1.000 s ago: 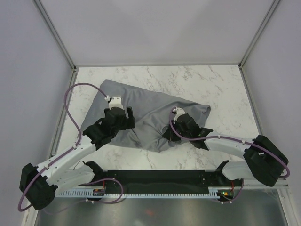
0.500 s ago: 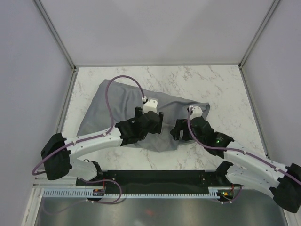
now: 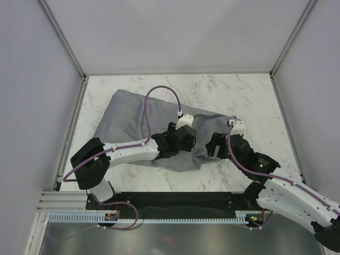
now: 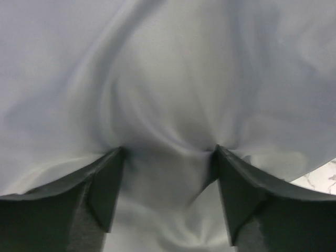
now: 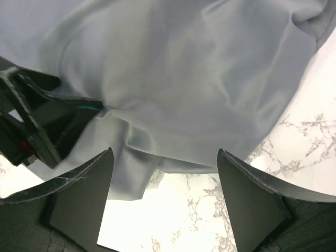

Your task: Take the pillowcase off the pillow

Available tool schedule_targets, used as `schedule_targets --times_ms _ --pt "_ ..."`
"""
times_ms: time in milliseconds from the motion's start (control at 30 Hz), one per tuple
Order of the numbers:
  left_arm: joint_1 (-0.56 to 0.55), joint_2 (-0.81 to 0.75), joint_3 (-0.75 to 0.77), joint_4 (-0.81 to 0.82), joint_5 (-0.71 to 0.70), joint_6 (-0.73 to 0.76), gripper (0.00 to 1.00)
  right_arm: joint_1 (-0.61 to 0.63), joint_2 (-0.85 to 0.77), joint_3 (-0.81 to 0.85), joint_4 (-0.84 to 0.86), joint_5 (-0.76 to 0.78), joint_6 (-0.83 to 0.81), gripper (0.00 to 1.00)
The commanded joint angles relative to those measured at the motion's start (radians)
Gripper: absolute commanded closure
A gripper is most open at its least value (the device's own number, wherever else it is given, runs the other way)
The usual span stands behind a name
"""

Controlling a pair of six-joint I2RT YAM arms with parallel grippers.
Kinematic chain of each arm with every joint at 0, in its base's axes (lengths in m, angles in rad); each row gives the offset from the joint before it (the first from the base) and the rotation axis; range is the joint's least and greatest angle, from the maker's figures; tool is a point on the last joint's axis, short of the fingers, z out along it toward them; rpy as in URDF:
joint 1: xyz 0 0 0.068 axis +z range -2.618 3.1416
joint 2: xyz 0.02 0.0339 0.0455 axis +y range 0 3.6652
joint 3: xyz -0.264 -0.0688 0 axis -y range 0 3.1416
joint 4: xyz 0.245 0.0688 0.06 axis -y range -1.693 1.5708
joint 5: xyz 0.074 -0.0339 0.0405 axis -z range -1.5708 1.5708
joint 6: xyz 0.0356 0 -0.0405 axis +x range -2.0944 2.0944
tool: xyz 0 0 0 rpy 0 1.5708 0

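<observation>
Grey pillowcase [image 3: 127, 114] on marble table [image 3: 255, 101]

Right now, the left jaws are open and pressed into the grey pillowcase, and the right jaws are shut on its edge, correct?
No: the right jaws stand open, with nothing clamped; the right wrist view shows it. The left jaws are open and pressed into the pillowcase.

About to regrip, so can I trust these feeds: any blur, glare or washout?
Top external: sharp, evenly lit, no glare. Left wrist: the grey pillowcase fills the frame, soft and low-contrast around the left gripper. Right wrist: folds readable, but the marble table under the right gripper is washed out.
</observation>
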State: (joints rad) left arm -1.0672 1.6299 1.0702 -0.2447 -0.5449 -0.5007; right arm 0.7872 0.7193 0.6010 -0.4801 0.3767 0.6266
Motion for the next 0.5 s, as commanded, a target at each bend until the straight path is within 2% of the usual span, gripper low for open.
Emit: schedule_targets --times_ms 0,33,67,100,200,467 --pt "-0.007 -0.002 0.019 0.038 0.026 -0.012 0.27 -0.003 -0.024 0.037 -0.043 0.045 0.015 0.12" --pt "-0.007 -0.004 0.016 0.041 0.028 -0.012 0.36 -0.003 -0.027 0.037 -0.048 0.048 0.015 0.12" --pt "-0.007 -0.01 0.013 0.038 0.03 -0.012 0.57 -0.003 -0.03 0.036 -0.051 0.054 0.015 0.12" --pt "-0.007 -0.013 0.008 0.038 0.034 -0.007 0.69 -0.005 -0.038 0.036 -0.052 0.057 0.015 0.12" --pt "-0.007 -0.034 0.005 0.035 0.027 0.004 0.92 -0.005 -0.046 0.031 -0.055 0.067 0.016 0.12" --pt "-0.004 -0.195 0.014 -0.031 -0.072 0.034 0.89 -0.005 -0.04 0.04 -0.069 0.085 0.001 0.11"
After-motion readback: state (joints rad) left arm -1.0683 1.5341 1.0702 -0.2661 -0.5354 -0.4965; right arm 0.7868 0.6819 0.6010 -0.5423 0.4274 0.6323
